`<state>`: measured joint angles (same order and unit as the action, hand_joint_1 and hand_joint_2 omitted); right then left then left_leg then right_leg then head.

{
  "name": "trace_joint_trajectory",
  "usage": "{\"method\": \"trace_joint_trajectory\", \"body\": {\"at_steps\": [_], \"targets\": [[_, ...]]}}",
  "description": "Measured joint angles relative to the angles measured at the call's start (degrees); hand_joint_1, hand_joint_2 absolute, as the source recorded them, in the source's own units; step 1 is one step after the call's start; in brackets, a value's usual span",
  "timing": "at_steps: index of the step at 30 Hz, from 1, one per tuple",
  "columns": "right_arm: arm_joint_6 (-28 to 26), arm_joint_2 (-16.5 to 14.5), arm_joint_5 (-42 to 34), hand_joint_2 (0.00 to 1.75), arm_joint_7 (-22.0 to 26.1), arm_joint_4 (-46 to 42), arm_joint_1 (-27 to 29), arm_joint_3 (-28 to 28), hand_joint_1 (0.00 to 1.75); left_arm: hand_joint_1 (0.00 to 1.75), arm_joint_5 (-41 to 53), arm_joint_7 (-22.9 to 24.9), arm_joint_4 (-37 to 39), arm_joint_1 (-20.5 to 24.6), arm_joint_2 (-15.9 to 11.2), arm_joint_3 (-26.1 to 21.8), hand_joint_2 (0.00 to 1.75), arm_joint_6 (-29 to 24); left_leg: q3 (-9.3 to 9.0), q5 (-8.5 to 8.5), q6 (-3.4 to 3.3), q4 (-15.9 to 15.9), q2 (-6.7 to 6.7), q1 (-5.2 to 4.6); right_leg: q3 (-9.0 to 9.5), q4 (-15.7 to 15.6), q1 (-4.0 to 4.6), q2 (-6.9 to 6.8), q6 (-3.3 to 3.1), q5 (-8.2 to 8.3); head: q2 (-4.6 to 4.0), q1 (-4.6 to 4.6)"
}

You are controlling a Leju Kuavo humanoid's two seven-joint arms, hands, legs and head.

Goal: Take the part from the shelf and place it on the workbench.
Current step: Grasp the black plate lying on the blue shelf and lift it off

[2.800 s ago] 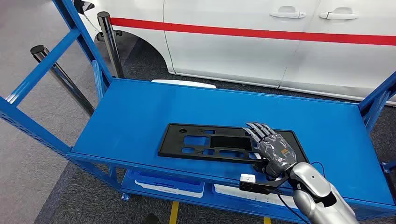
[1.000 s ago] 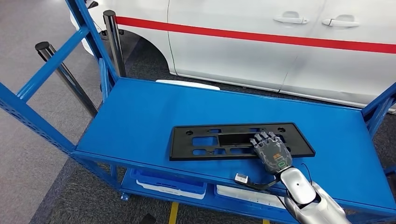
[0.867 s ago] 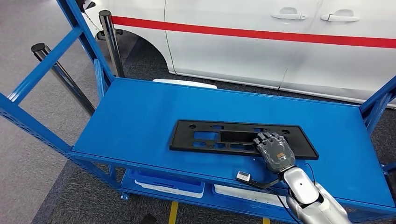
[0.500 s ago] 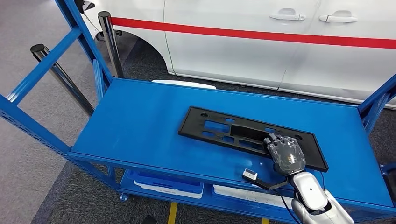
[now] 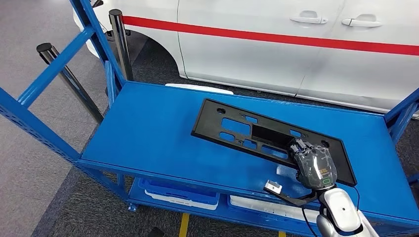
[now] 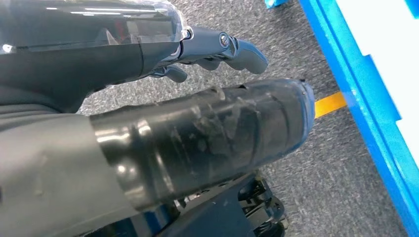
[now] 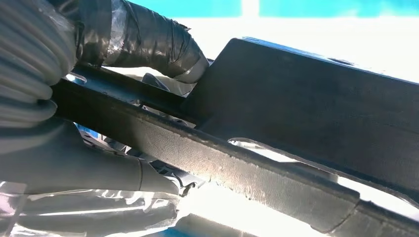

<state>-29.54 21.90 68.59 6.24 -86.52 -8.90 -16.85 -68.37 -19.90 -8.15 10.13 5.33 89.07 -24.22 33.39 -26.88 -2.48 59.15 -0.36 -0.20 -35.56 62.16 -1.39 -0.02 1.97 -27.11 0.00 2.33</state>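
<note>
The part (image 5: 247, 131) is a flat black rectangular frame with several cut-outs, lying slantwise across the blue shelf top (image 5: 143, 128). My right hand (image 5: 314, 165) grips its near right end, fingers curled over the edge. That end looks a little raised above the shelf. In the right wrist view a bar of the part (image 7: 247, 165) runs across, with my taped thumb above it and the fingers below it. My left hand (image 6: 207, 98) hangs above grey carpet, holding nothing, its fingers (image 6: 222, 44) apart from the thumb.
A white car (image 5: 296, 54) with a red stripe stands right behind the shelf. Blue uprights (image 5: 54, 69) frame the left side, another (image 5: 402, 108) the right. Two black posts (image 5: 118, 39) stand at the back left. White-lined blue trays (image 5: 178, 195) sit on the lower level.
My right hand closed on the part's right end and drew it rightward and nearer. The part has swung, its left end moving toward the back of the shelf.
</note>
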Motion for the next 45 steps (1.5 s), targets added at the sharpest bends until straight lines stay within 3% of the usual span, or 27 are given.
{"method": "trace_joint_trajectory", "body": {"at_steps": [1, 5, 7, 9, 10, 11, 12, 14, 15, 17, 19, 21, 24, 25, 26, 27, 29, 31, 34, 36, 37, 39, 41, 42, 43, 45], "targets": [[-1.08, -0.34, 0.94, 1.75, 0.21, -1.01, 0.26, 0.09, 1.75, 0.00, -0.02, -0.07, 0.00, 0.01, 0.00, 0.00, 0.00, 0.00, 0.14, -0.15, 0.24, 0.25, 0.00, -0.13, 0.60, -1.36, 0.06, 0.04, -0.28, 0.11, 0.00, -0.03], [-3.37, -1.67, 5.53, 1.75, 0.18, -4.13, 1.49, 0.23, 1.75, 0.00, 0.01, -0.56, 0.00, 0.04, 0.00, 0.00, 0.00, 0.13, 0.57, -1.08, 1.16, 1.34, 0.03, -0.09, 0.72, -1.71, 0.07, 0.01, -1.68, 0.05, 0.00, -0.07], [-4.84, -2.70, 9.71, 1.75, -0.32, -5.92, 2.11, 0.16, 1.75, 0.00, 0.02, -1.23, 0.00, 0.07, 0.00, 0.00, 0.00, 0.50, 2.57, -3.94, 1.85, 5.95, 0.06, 0.14, 0.78, -1.83, -0.01, -0.09, -2.27, 0.08, 0.00, -0.08], [-6.10, -3.86, 13.14, 1.75, -0.72, -7.51, 2.79, -0.24, 1.75, 0.00, 0.00, -1.74, 0.00, 0.04, 0.00, 0.00, 0.00, 0.94, 5.93, -7.18, 2.21, 13.23, 0.07, 0.34, 0.78, -1.81, 0.13, -0.11, -2.55, 0.02, 0.00, -0.07], [-6.38, -4.43, 14.09, 1.75, -0.84, -8.09, 3.16, -0.54, 1.75, 0.00, -0.01, -1.88, 0.00, 0.01, 0.00, 0.00, 0.00, 1.07, 7.09, -7.71, 2.24, 15.58, 0.07, 0.38, 0.81, -1.80, 0.20, -0.10, -2.59, -0.01, 0.00, -0.07], [-6.49, -4.89, 14.65, 1.75, -0.93, -8.58, 3.49, -0.83, 1.75, 0.00, -0.02, -1.99, 0.00, 0.00, 0.00, 0.00, 0.00, 1.14, 7.43, -7.18, 2.16, 16.07, 0.07, 0.38, 0.87, -1.80, 0.26, -0.09, -2.63, -0.04, 0.00, -0.07], [-6.51, -5.29, 15.08, 1.75, -1.07, -9.02, 3.74, -1.07, 1.75, 0.00, -0.02, -2.11, 0.00, 0.00, 0.00, 0.00, 0.00, 1.19, 6.63, -5.56, 1.96, 14.16, 0.06, 0.37, 0.96, -1.80, 0.33, -0.08, -2.65, -0.07, 0.00, -0.08], [-6.55, -5.99, 15.87, 1.75, -1.74, -9.90, 3.92, -1.67, 1.75, 0.00, -0.02, -2.41, 0.00, 0.06, 0.00, 0.00, 0.00, 1.41, 3.09, -1.67, 1.28, 6.53, 0.05, 0.25, 1.18, -1.82, 0.49, -0.05, -2.64, -0.14, 0.00, -0.06], [-6.58, -6.25, 16.19, 1.75, -2.20, -10.28, 3.83, -2.16, 1.75, 0.00, -0.04, -2.58, 0.00, 0.12, 0.00, 0.00, 0.00, 1.56, 1.52, -0.52, 0.97, 3.16, 0.03, 0.13, 1.21, -1.83, 0.58, -0.02, -2.52, -0.15, 0.00, -0.06], [-6.50, -6.54, 16.44, 1.75, -3.23, -10.72, 3.38, -3.57, 1.75, 0.00, -0.11, -2.78, 0.00, 0.19, 0.00, 0.00, 0.00, 1.82, 0.29, -0.20, 0.63, 0.32, -0.01, -0.14, 1.13, -1.96, 0.64, 0.03, -2.10, -0.04, 0.00, -0.06], [-6.06, -6.63, 16.51, 1.75, -4.68, -10.80, 2.33, -5.67, 1.75, 0.00, -0.27, -2.93, 0.00, 0.22, 0.02, 0.00, 0.87, 2.01, 0.11, 0.18, 0.35, -0.38, 0.04, -0.04, 1.10, -2.14, 0.59, 0.03, -1.50, 0.08, 0.00, -0.07], [-5.33, -6.61, 16.55, 1.75, -7.34, -10.75, 0.62, -8.41, 1.75, 0.00, -0.51, -3.20, 0.00, 0.38, 0.09, 0.00, 1.75, 2.20, -0.31, 0.79, -0.15, -1.33, 0.14, 0.30, 0.48, -0.62, 0.61, 0.00, -1.03, -1.16, 0.00, -0.02], [-4.49, -6.57, 16.55, 1.75, -12.77, -10.43, -2.17, -13.30, 1.75, 0.00, -0.96, -3.56, 0.00, 0.47, 0.22, 0.00, 1.75, 2.40, -0.43, 1.08, -0.52, -1.70, 0.25, 0.38, -3.90, 8.92, 0.55, 0.00, -0.62, -6.22, 0.00, 0.03], [-4.36, -6.56, 16.55, 1.75, -14.16, -10.24, -2.78, -14.93, 1.75, 0.00, -1.07, -3.60, 0.00, 0.40, 0.25, 0.00, 1.75, 2.44, -0.41, 1.05, -0.53, -1.65, 0.25, 0.38, -5.25, 11.77, 0.51, 0.00, -0.49, -7.08, 0.00, 0.04], [-4.25, -6.54, 16.55, 1.75, -15.10, -10.07, -3.20, -16.39, 1.75, 0.00, -1.12, -3.62, 0.00, 0.33, 0.27, 0.00, 1.75, 2.45, -0.40, 1.00, -0.51, -1.57, 0.23, 0.39, -5.74, 12.77, 0.45, -0.01, -0.39, -6.82, 0.00, 0.02], [-4.16, -6.51, 16.55, 1.75, -15.62, -9.94, -3.59, -17.61, 1.75, 0.00, -1.13, -3.62, 0.00, 0.28, 0.28, 0.00, 1.75, 2.45, -0.41, 0.91, -0.42, -1.41, 0.16, 0.43, -5.10, 11.46, 0.35, -0.02, -0.32, -5.43, 0.00, 0.03], [-4.03, -6.42, 16.55, 1.75, -16.05, -9.80, -4.40, -19.47, 1.75, 0.00, -1.15, -3.62, 0.00, 0.25, 0.30, 0.00, 1.75, 2.45, -0.37, 0.50, -0.05, -0.83, -0.01, 0.50, -1.60, 4.48, 0.12, -0.04, -0.27, -1.73, 0.00, 0.03], [-4.02, -6.36, 16.55, 1.75, -16.25, -9.72, -5.14, -20.74, 1.75, 0.00, -1.16, -3.64, 0.00, 0.25, 0.30, 0.00, 1.75, 2.45, -0.09, 0.06, 0.53, -0.06, -0.11, 0.36, 0.88, -0.75, 0.21, 0.02, -0.60, -0.24, 0.00, 0.00], [-4.00, -6.20, 16.55, 1.75, -16.36, -9.60, -5.64, -22.02, 1.75, 0.00, -1.18, -3.68, 0.00, 0.18, 0.30, 0.00, 1.75, 2.45, 0.20, -0.07, 1.29, 0.14, -0.10, 0.28, 1.06, -1.65, 0.44, 0.14, -1.63, -0.30, 0.00, -0.02], [-4.00, -6.09, 16.55, 1.75, -16.46, -9.56, -5.91, -22.49, 1.75, 0.00, -1.19, -3.70, 0.00, 0.18, 0.29, 0.00, 1.75, 2.45, 0.83, -1.29, 1.83, 1.67, -0.05, 0.41, 1.14, -1.88, 0.31, 0.12, -2.32, -0.14, 0.00, -0.02], [-4.01, -6.09, 16.55, 1.75, -16.70, -9.56, -6.07, -22.72, 1.75, 0.00, -1.21, -3.73, 0.00, 0.20, 0.28, 0.00, 1.75, 2.45, 1.80, -2.68, 2.12, 3.91, -0.01, 0.48, 1.20, -1.98, 0.21, 0.09, -2.56, -0.09, 0.00, -0.03], [-4.03, -5.98, 16.55, 1.75, -17.70, -9.56, -6.28, -23.26, 1.75, 0.00, -1.40, -3.82, 0.00, 0.10, 0.28, 0.00, 1.75, 2.48, 5.13, -6.20, 2.55, 11.27, 0.02, 0.60, 1.22, -1.98, 0.25, 0.02, -2.82, -0.15, 0.00, -0.05], [-4.00, -5.75, 16.55, 1.75, -18.60, -9.59, -6.33, -23.76, 1.75, 0.00, -0.87, -3.91, 0.00, -0.14, 0.28, -0.09, 1.75, 2.65, 7.58, -7.37, 2.61, 16.22, 0.02, 0.66, 1.27, -1.96, 0.39, 0.00, -2.90, -0.21, 0.00, -0.05], [-3.98, -5.66, 16.55, 1.75, -18.85, -9.62, -6.33, -23.96, 1.75, 0.00, 0.09, -3.93, 0.00, -0.26, 0.26, -0.38, 1.75, 2.75, 7.36, -6.30, 2.46, 15.57, 0.02, 0.65, 1.34, -1.95, 0.46, 0.02, -2.93, -0.23, 0.00, -0.05], [-3.96, -5.60, 16.55, 1.75, -19.07, -9.67, -6.34, -24.16, 1.75, 0.00, 1.36, -3.93, 0.00, -0.35, 0.24, -0.95, 1.75, 2.83, 6.10, -4.36, 2.17, 12.77, 0.02, 0.62, 1.47, -1.96, 0.54, 0.06, -2.95, -0.27, 0.00, -0.05], [-3.97, -5.56, 16.55, 1.75, -19.78, -9.80, -6.38, -24.60, 1.75, 0.00, 3.36, -3.58, 0.00, -0.39, 0.15, -2.45, 1.75, 2.54, 2.44, -0.72, 1.26, 4.84, 0.01, 0.33, 1.65, -1.98, 0.75, 0.12, -2.90, -0.37, 0.00, -0.03]]}}
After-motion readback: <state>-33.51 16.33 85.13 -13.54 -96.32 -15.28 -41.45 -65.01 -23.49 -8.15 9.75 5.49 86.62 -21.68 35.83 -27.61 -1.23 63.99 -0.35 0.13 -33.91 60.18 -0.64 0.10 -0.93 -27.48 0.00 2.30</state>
